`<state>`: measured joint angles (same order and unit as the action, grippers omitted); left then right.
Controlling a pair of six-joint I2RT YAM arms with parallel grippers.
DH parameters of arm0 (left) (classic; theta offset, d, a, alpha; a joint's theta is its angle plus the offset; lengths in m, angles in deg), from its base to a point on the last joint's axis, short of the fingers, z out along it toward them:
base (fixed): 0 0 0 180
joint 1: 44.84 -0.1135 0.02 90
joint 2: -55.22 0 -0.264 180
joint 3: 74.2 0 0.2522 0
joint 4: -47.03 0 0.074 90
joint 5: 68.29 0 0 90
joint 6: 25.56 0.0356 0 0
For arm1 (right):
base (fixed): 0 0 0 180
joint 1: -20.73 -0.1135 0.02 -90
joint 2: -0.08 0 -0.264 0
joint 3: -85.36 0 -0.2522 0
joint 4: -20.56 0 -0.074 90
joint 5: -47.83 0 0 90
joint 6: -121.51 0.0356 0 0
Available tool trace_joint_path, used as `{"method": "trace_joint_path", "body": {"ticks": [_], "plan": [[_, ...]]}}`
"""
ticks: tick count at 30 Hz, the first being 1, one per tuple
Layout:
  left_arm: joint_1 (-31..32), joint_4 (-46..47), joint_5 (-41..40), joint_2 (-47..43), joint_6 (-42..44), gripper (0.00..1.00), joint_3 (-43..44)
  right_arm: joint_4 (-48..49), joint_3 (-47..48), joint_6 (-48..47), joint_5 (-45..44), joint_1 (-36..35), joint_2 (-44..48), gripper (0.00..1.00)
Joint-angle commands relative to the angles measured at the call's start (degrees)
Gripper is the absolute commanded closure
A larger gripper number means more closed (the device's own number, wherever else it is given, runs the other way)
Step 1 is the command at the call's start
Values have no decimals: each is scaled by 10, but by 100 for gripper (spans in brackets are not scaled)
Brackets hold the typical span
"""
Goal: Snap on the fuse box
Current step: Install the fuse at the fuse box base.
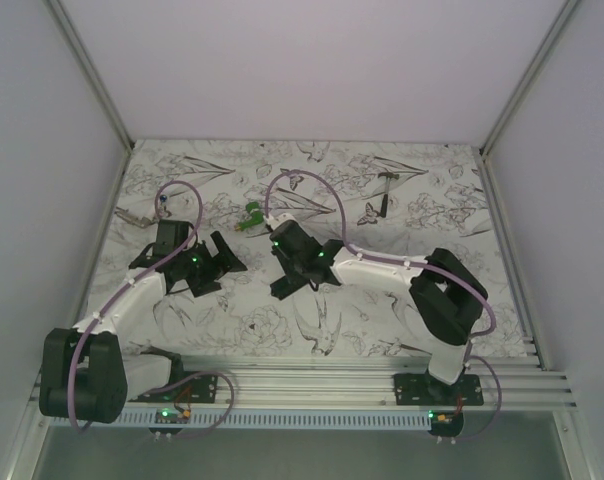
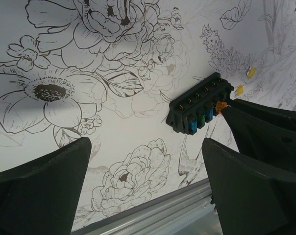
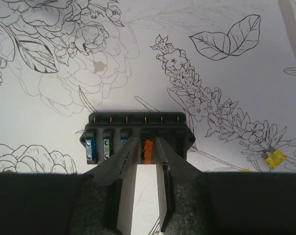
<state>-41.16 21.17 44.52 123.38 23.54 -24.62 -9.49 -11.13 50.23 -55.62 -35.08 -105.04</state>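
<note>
fuse box (image 3: pixel 136 137) holds blue, green and orange fuses (image 3: pixel 148 152) in its slots.

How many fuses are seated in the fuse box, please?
4 in the fuse box, left to right in the right wrist view: blue fuse, green fuse, blue fuse, then orange fuse flanked by the right gripper, which may hide others.

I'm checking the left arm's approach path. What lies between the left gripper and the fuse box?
Nothing but bare flower-printed table cover: the left wrist view shows the stretch between the left gripper and the fuse box free of objects.
</note>
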Motion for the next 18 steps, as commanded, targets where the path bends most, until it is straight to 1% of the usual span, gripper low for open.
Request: {"method": "trace_joint_path", "body": {"ticks": [1, 6, 10, 13, 14, 16, 18], "plan": [[-4, -17, 13, -9, 4, 0, -2, -6, 9, 2, -6, -3, 31, 71], [-4, -18, 44, 0, 15, 1, 7, -36, 25, -7, 16, 8, 47, 66], [-4, -22, 94, 16, 29, 2, 22, -61, 28, -2, 116, 46, 57, 67], [-1, -34, 147, 40, 38, 7, 40, -81, 41, -5, 179, 66, 57, 68], [2, -40, 162, 62, 40, 9, 46, -88, 46, -7, 195, 70, 55, 68], [12, -51, 186, 86, 45, 13, 58, -94, 52, -11, 216, 79, 49, 70], [26, -69, 191, 109, 51, 15, 75, -95, 55, -16, 222, 85, 43, 71]]}}
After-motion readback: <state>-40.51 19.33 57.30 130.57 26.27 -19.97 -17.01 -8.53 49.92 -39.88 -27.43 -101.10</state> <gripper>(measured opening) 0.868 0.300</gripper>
